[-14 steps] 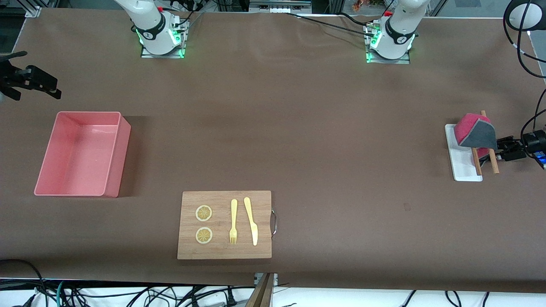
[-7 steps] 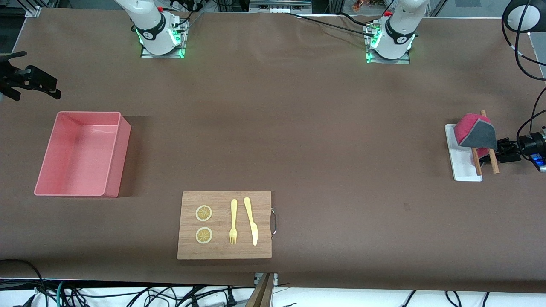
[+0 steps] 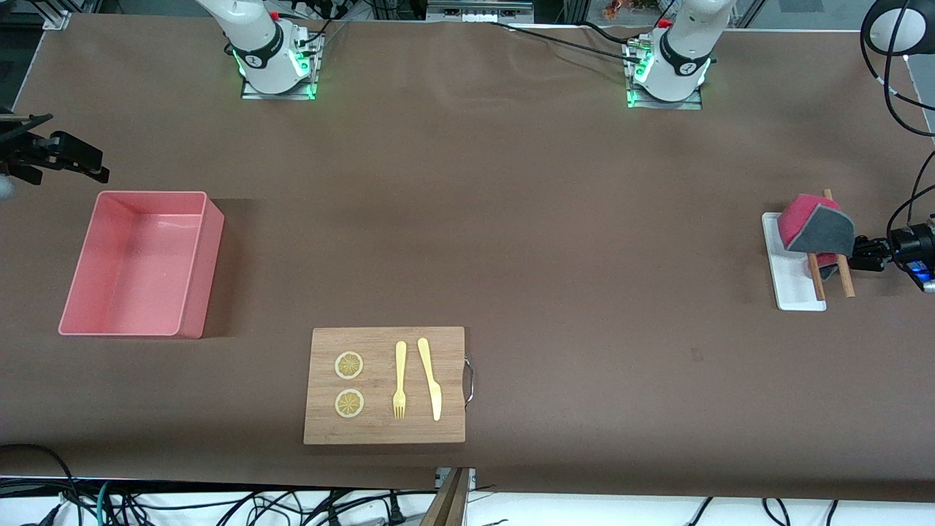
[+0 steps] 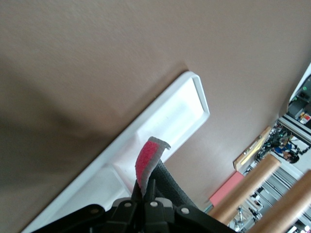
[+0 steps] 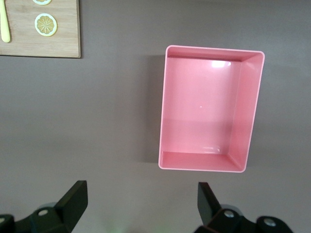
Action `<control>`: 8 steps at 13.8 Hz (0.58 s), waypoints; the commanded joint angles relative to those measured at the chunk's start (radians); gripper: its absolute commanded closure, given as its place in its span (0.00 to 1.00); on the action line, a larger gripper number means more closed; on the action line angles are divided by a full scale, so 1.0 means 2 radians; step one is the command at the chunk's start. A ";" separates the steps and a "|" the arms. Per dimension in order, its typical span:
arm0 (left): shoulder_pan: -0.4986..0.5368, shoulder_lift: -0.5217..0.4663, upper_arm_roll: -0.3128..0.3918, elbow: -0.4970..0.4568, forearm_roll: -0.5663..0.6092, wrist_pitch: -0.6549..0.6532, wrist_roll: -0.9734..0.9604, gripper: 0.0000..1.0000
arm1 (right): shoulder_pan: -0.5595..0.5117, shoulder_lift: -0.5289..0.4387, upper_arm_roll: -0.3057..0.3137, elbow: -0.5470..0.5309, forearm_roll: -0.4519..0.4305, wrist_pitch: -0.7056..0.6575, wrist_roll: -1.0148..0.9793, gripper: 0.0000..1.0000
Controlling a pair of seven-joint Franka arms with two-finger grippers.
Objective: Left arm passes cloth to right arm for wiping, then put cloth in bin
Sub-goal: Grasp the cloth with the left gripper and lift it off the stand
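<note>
The cloth, magenta on one face and dark grey on the other, hangs over a small wooden rack on a white tray at the left arm's end of the table. My left gripper is low beside the rack and shut on the cloth's edge. In the left wrist view my left gripper pinches the cloth over the tray. The pink bin stands empty at the right arm's end. My right gripper hovers open and empty beside the bin, shown in the right wrist view.
A wooden cutting board with two lemon slices, a fork and a knife lies near the table's front edge. The rack's wooden rods slope beside the left gripper. Cables hang at the left arm's end.
My left gripper has moved in against the rack and closed on the cloth's edge. My right gripper has shifted a little toward the bin.
</note>
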 commanded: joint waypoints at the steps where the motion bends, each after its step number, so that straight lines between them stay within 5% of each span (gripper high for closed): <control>1: 0.003 -0.001 0.002 0.038 0.001 -0.043 -0.004 1.00 | -0.005 0.006 0.004 0.000 0.002 -0.005 -0.004 0.00; 4: 0.003 -0.012 0.001 0.075 0.047 -0.082 0.006 1.00 | -0.003 0.011 0.017 0.000 0.008 0.001 0.021 0.00; 8: 0.003 -0.017 0.000 0.101 0.095 -0.085 0.063 1.00 | -0.002 0.028 0.055 0.000 0.055 0.015 0.200 0.00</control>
